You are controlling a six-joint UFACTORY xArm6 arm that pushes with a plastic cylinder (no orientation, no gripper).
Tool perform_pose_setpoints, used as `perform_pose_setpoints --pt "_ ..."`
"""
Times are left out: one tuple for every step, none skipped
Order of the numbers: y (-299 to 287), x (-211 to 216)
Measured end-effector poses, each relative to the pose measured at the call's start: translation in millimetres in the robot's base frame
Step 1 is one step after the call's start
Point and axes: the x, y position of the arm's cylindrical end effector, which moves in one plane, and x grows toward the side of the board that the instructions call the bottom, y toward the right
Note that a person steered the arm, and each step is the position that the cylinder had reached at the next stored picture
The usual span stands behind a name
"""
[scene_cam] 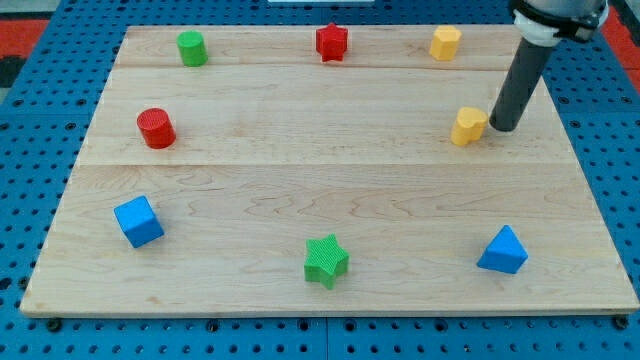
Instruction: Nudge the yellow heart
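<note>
The yellow heart [467,126] lies on the wooden board [330,190] at the view's right, in the upper half. My tip [500,128] stands just to the right of the heart, touching it or nearly so. The dark rod rises from the tip toward the view's top right corner.
A yellow hexagon-like block [445,42], a red star [331,42] and a green cylinder [192,48] line the top edge. A red cylinder [156,128] and a blue cube [138,221] sit at the left. A green star [326,261] and a blue triangle [503,251] sit near the bottom.
</note>
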Motion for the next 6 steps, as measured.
perform_pose_setpoints --pt "-7 0" --pt "12 27" --pt "-25 53" --pt "-93 30" --pt "-115 8" --pt "-115 8"
